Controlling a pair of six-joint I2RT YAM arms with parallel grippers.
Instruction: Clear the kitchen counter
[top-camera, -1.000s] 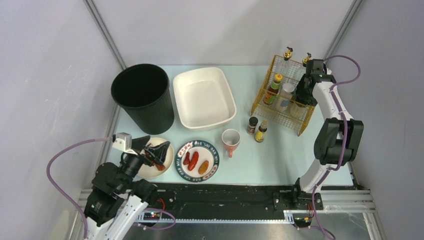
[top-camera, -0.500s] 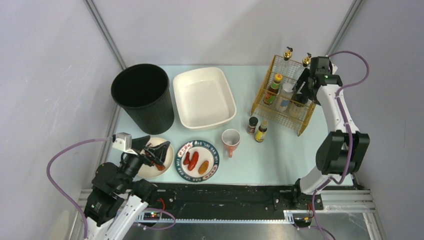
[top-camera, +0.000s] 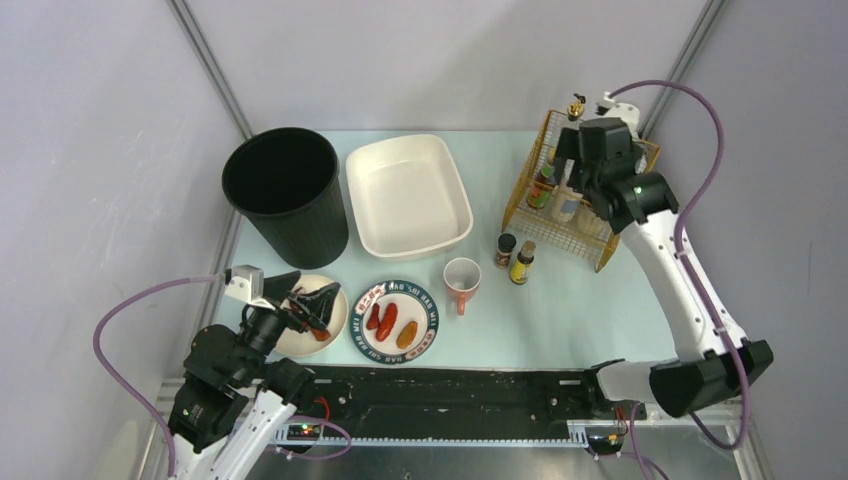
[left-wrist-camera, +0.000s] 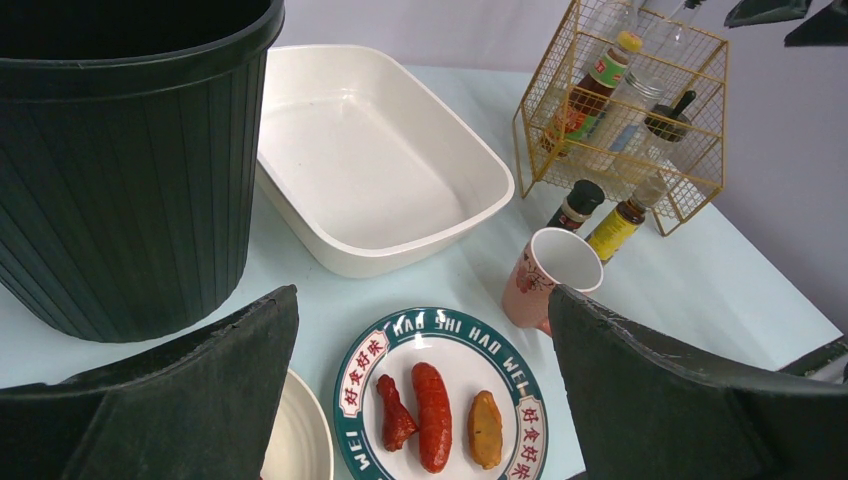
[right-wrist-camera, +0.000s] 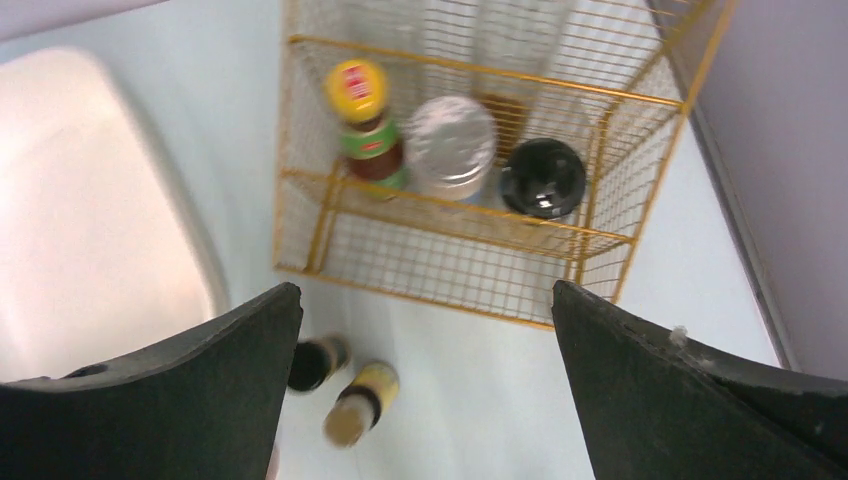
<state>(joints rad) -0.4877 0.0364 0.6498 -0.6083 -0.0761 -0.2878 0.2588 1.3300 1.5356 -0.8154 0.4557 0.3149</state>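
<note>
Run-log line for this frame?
left gripper: open, empty, above white dish | right gripper: open, empty, above wire rack | counter: mug, food plate, dark-cap bottle, yellow bottle not yet cleared

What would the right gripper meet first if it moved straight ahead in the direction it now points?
Probably the yellow wire rack, at its near mesh side just below the silver-lidded jar. The open right gripper points down at it, but depth is unclear.

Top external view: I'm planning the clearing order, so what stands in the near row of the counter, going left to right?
Small white plate → patterned plate → mug → dark-capped bottle → yellow-labelled bottle.
</note>
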